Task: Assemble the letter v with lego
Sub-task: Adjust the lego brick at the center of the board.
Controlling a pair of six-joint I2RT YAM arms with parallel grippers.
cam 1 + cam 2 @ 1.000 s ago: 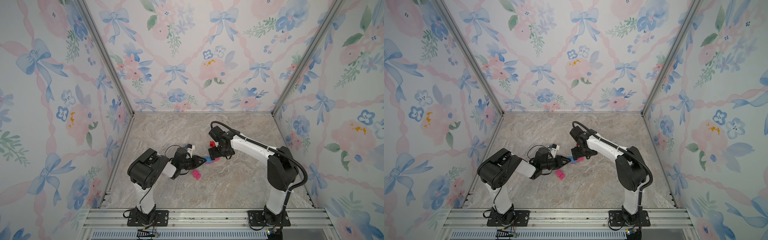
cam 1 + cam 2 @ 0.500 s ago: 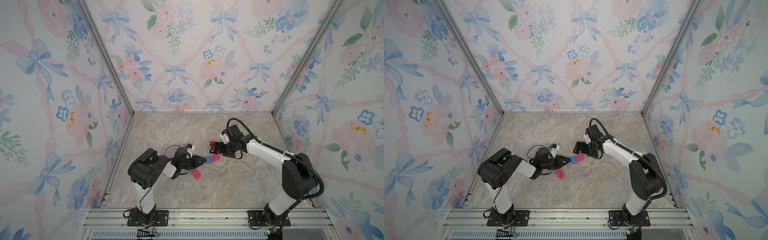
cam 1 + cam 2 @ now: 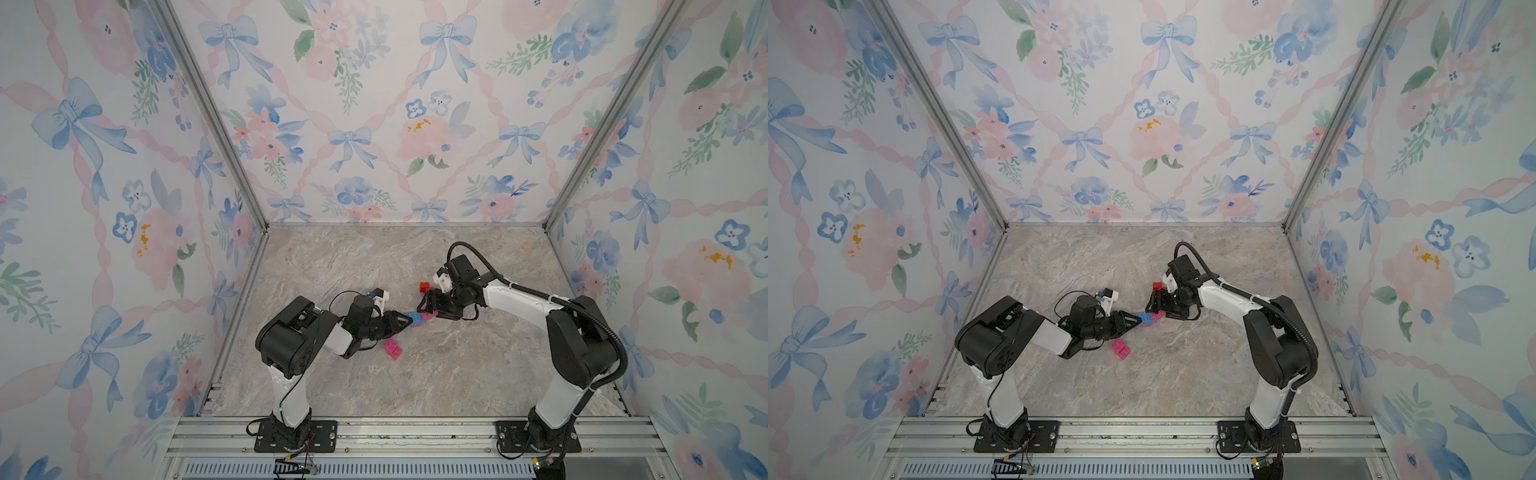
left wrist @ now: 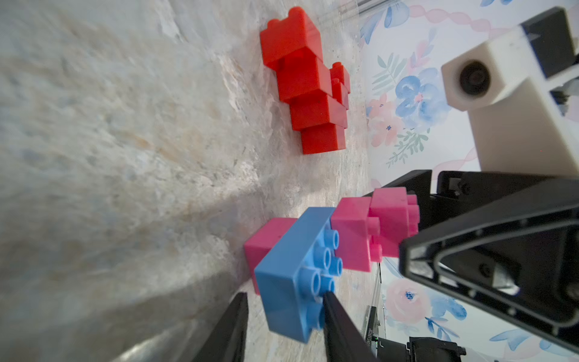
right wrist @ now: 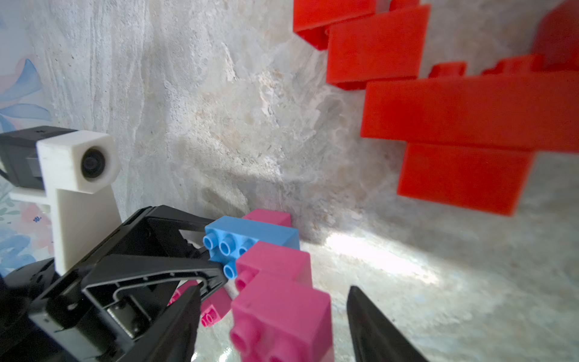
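The blue lego brick (image 4: 291, 282), pink bricks (image 4: 351, 238) attached, is set at the middle of the surface (image 3: 457, 374). It is flanked by the left gripper's (image 4: 283, 296) slightly parted fingers — the end pink brick (image 5: 282, 313) is straddled by the right gripper's (image 5: 274, 290) open fingers.

Both top views are bright and evenly lit by soft, diffuse light, and detail stays sharp across the frame. Shadows on the desk (image 3: 419, 374) are faint and soft-edged. Wide-angle optics make the wall posts (image 3: 213, 120) lean outward towards the edges.

In the left wrist view the nearest desk surface is blurred. The blue brick (image 4: 294, 275) and red bricks (image 4: 307, 84) are fairly sharp. A dark, soft shadow lies beside the blue brick.

In the right wrist view the red bricks are close to the lens and out of focus. A bright glare patch lies on the desk beside the pink bricks (image 5: 275, 266).
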